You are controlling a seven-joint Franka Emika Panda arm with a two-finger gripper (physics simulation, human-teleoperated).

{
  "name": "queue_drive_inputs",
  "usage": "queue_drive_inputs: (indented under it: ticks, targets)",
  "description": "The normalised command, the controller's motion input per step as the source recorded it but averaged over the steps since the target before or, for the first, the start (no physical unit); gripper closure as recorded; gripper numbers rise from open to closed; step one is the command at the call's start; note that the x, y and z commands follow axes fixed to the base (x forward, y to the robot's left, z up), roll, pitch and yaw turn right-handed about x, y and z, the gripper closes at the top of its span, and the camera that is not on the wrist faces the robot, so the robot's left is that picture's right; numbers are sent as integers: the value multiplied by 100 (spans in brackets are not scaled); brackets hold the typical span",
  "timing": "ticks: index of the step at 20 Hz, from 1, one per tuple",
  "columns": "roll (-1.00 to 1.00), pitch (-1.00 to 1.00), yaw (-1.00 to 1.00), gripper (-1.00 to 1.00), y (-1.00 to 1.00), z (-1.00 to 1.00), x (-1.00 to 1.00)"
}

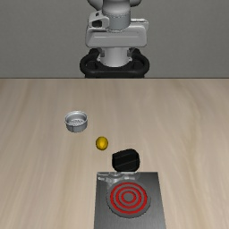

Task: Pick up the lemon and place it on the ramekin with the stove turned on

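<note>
Red rings glow on the stove (130,204) at the table's (36,161) near edge, with a dark lump (126,159) at its far rim. Beyond, we see the lemon (102,142) near the table's middle and the ramekin (78,121) just past it, toward the exterior view's left. Farthest, the claw (114,45) hangs by the far edge, open or closed we cannot tell; the lemon lies well forward of it.

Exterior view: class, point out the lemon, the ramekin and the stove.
Lemon (102,142), exterior view, middle of its yellow skin.
Ramekin (77,128), exterior view, its near outer wall.
Stove (152,183), exterior view, bare grey top beside the glowing red rings.
</note>
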Motion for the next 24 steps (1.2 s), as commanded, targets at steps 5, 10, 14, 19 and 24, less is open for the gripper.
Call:
queue_drive_inputs:
  ticks: [5,10,14,19,24]
  targets:
    - [0,0,40,-100,0,0,0]
    - [0,0,49,-100,0,0,0]
    - [0,0,45,-100,0,0,0]
    - [0,0,45,-100,0,0,0]
    - [0,0,45,-100,0,0,0]
